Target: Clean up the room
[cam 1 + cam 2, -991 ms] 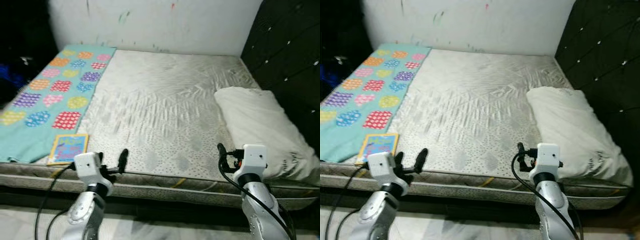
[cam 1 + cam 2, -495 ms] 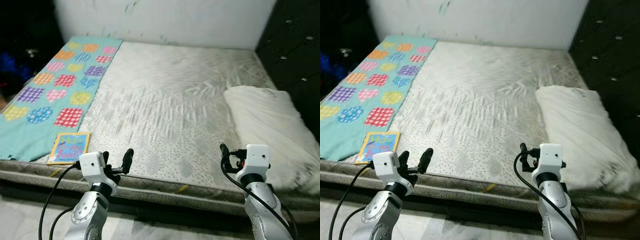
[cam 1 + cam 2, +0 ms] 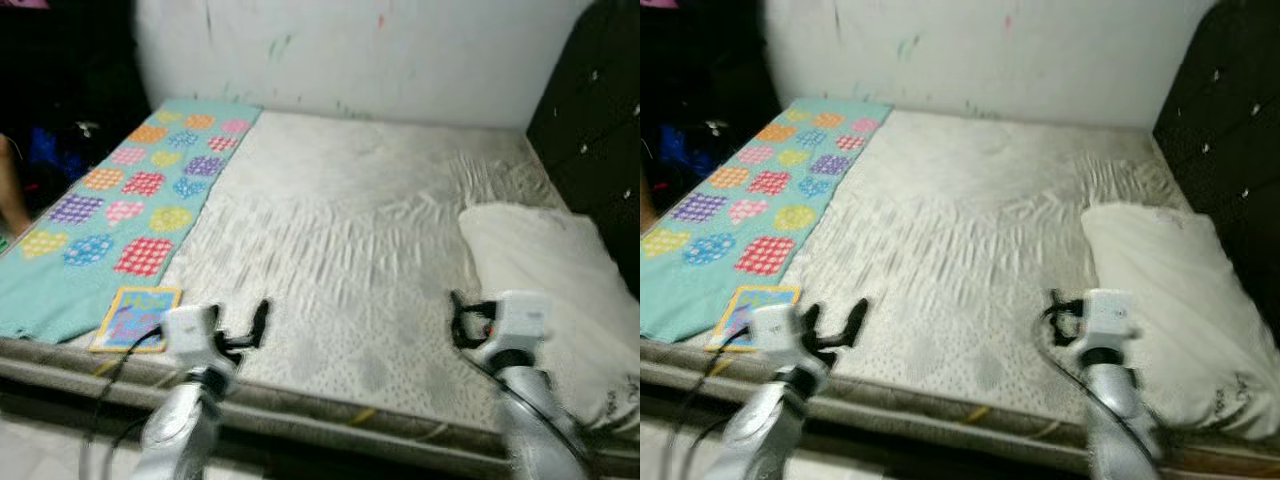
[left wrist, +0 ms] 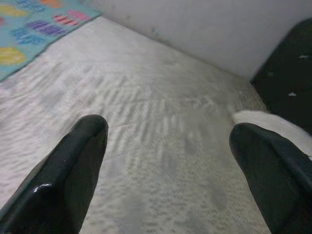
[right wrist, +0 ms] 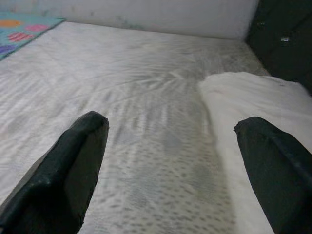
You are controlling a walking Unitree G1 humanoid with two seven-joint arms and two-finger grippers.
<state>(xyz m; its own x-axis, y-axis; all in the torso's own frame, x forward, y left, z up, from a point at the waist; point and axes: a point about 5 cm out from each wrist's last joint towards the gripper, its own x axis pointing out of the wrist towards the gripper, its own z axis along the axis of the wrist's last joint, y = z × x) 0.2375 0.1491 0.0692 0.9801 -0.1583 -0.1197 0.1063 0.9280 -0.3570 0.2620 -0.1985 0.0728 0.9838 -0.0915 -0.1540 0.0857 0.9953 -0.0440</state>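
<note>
No readable text, thin square picture book with yellow border and blue cover (image 3: 137,317) on the bed carries lettering too blurred to read, small dark marks on the white pillow (image 3: 556,270) illegible

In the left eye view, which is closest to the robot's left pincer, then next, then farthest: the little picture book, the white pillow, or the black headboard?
1. Picture book, just left of the left pincer, at the mattress edge.
2. White pillow, across on the right side.
3. Black headboard, beyond the pillow, far right.
</note>
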